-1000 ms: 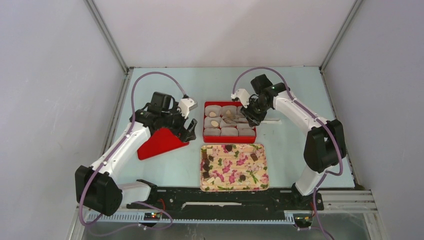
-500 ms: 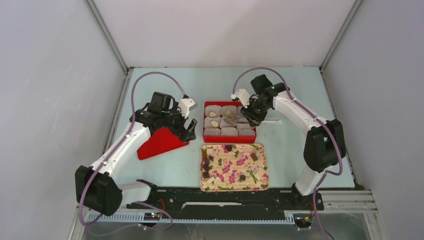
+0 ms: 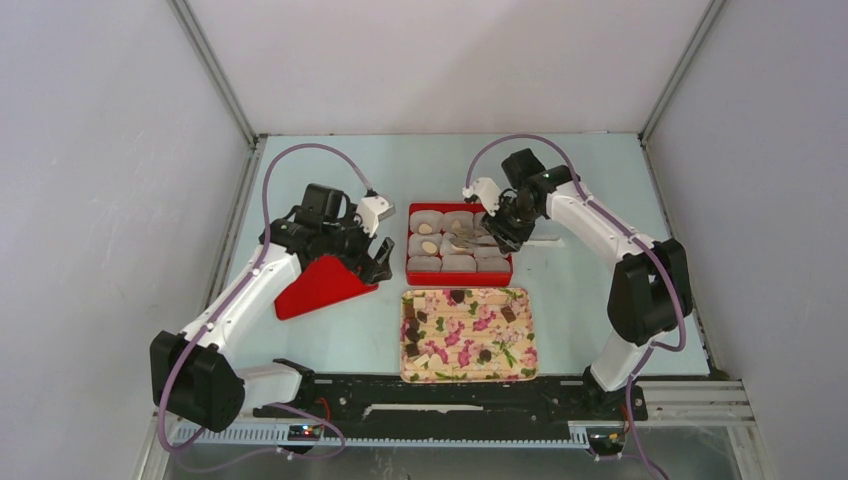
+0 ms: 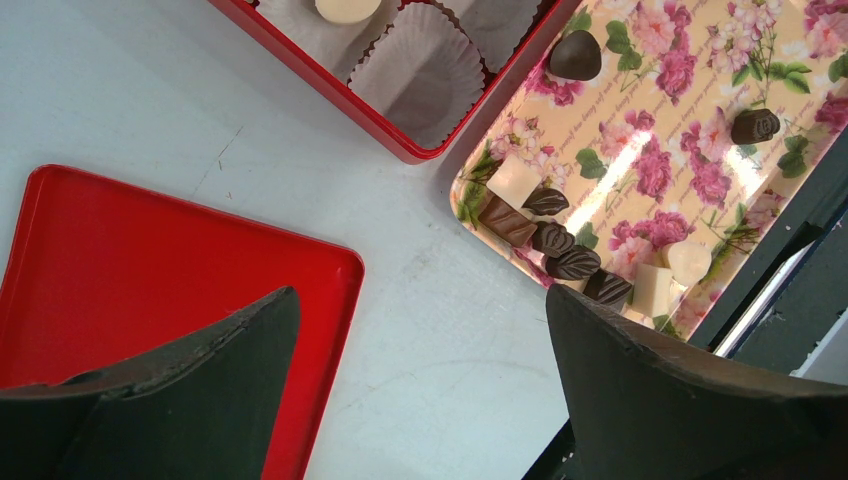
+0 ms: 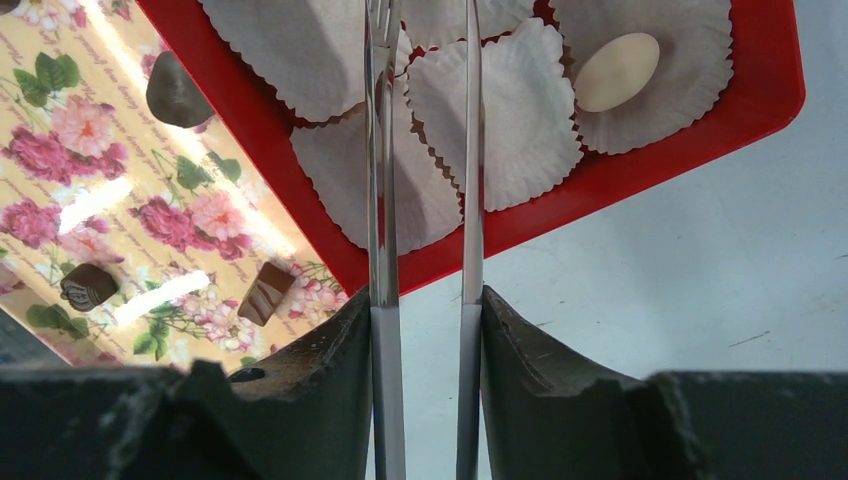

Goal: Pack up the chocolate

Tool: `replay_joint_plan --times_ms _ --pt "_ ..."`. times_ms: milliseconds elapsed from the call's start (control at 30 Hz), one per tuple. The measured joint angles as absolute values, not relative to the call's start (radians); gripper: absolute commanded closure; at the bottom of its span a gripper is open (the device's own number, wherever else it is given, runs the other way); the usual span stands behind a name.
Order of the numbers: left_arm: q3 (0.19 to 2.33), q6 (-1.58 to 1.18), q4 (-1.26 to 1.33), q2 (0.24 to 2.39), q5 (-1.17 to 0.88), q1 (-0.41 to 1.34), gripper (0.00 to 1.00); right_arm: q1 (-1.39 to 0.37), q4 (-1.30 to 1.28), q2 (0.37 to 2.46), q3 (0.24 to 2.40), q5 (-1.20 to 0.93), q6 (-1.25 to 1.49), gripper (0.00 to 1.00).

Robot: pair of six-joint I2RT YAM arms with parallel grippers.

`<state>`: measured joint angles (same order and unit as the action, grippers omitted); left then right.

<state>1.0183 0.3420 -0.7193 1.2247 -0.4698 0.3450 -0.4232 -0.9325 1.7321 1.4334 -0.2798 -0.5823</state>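
Right wrist | right jaws clamp tongs (image 5: 382, 150) | cream chocolate (image 5: 617, 71) long axis slants up-right | left jaws gaping

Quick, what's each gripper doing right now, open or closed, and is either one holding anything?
Left gripper: open, holding nothing.
Right gripper: closed on the metal tongs.

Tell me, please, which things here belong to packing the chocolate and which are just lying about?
In use: chocolate on the floral tray; red box with paper cups; tongs in the right claw.
Lying about: red lid, by the open left claw.
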Motion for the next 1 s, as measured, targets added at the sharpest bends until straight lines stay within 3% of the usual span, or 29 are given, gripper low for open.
replay_joint_plan --times_ms 267,467,1000 --pt "1.018 0.342 -0.719 1.225 -0.469 0.345 0.02 -0.441 -0.956 1.618 1.411 -0.336 -0.599 0.64" --pt "1.018 0.342 -0.719 1.225 -0.469 0.345 0.02 -0.571 -1.014 1.495 1.365 -0.411 -0.653 0.63" --pt "1.018 0.342 -0.719 1.225 -0.462 0.345 0.02 -0.813 -1.114 1.539 1.307 -0.402 -0.728 0.58"
